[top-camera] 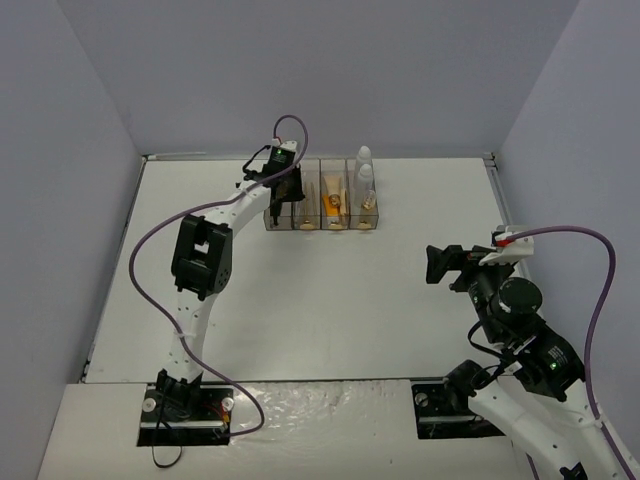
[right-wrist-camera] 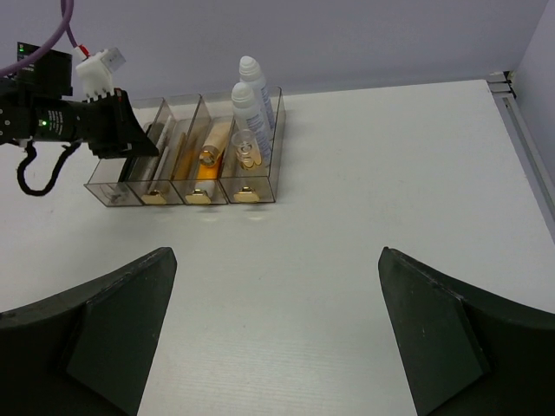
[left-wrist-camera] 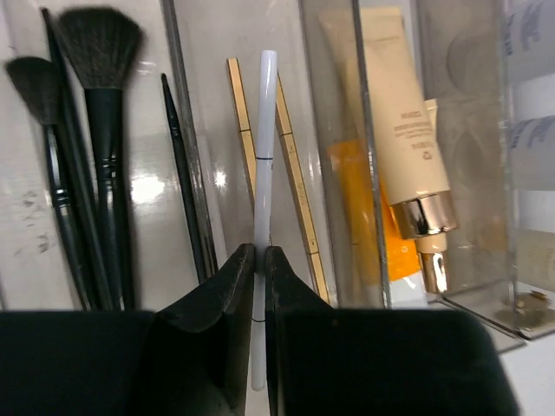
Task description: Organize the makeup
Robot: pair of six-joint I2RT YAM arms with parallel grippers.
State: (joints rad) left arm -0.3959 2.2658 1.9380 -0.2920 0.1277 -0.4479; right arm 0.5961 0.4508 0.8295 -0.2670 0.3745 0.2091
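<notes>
Over the tan sticks (left-wrist-camera: 299, 199) in the clear organizer (left-wrist-camera: 368, 173), the left end effector (left-wrist-camera: 260, 260) is pinched onto a thin white pencil (left-wrist-camera: 265, 130) whose long axis runs straight away from the wrist. Print on the neighbouring beige tube (left-wrist-camera: 403, 121) is too small to read. The right end effector (right-wrist-camera: 276, 286) hangs wide open, empty, above the desk (right-wrist-camera: 364, 173).

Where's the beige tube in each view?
Top external: upper centre, beige tube in the third compartment from the left of the clear box.
Left wrist: upper right, right of the white pencil pinched by the left gripper.
Right wrist: upper left, again in the third compartment.
Shared landmark: the white bottles, one compartment to its right.
</notes>
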